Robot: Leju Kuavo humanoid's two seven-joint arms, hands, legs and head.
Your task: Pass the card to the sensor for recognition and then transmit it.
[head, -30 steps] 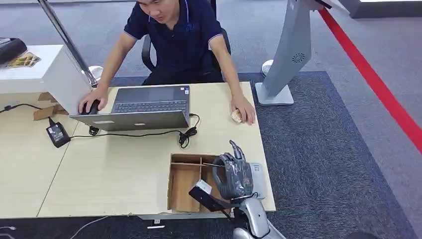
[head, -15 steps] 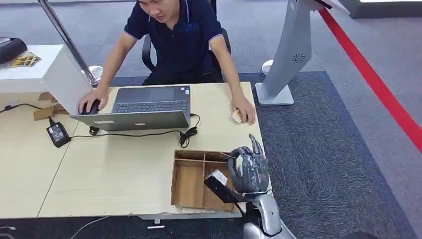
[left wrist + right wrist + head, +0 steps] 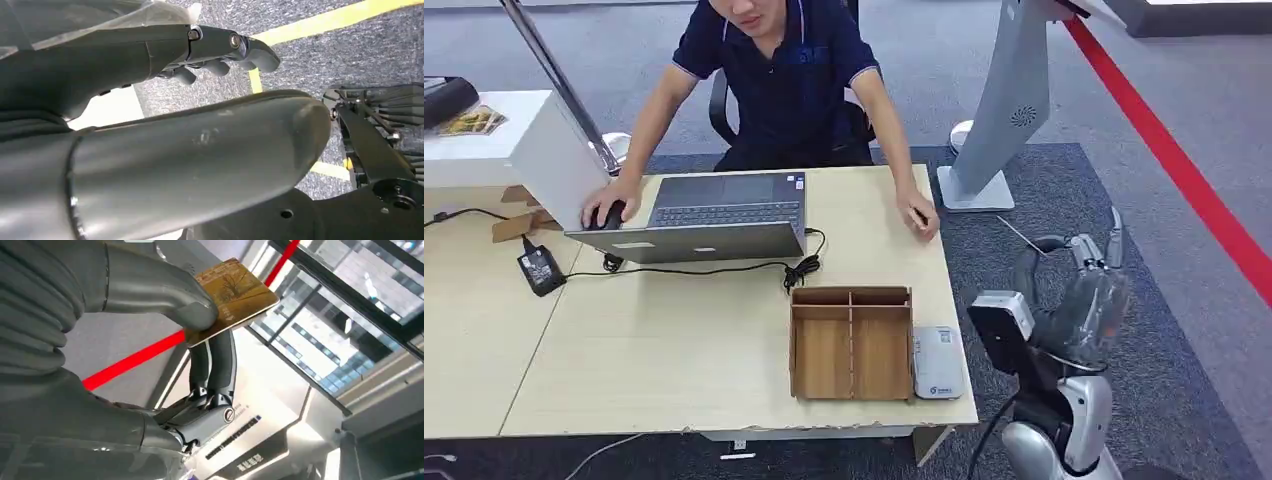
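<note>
My right hand [image 3: 1089, 298] is raised over the carpet to the right of the table. It pinches a gold card [image 3: 235, 294] between thumb [image 3: 165, 295] and fingers. The white card reader [image 3: 938, 362] lies flat on the table's near right corner, to the left of and below the hand. It touches the right side of a wooden divided box [image 3: 852, 343]. My left hand [image 3: 215, 47] hangs over grey carpet, fingers apart from the thumb, holding nothing.
A person sits behind the table [image 3: 674, 340] with one hand on a mouse [image 3: 607, 214] and the other at the far right edge. Also here are an open laptop [image 3: 714, 215], a cable and power brick [image 3: 540, 268], and a grey kiosk stand [image 3: 1014, 100] at the back right. A red floor line [image 3: 1184, 170] crosses the carpet.
My right hand has swung right from above the wooden box, off the table's edge, and risen with the card. The box sits slightly further right, and the reader is uncovered.
</note>
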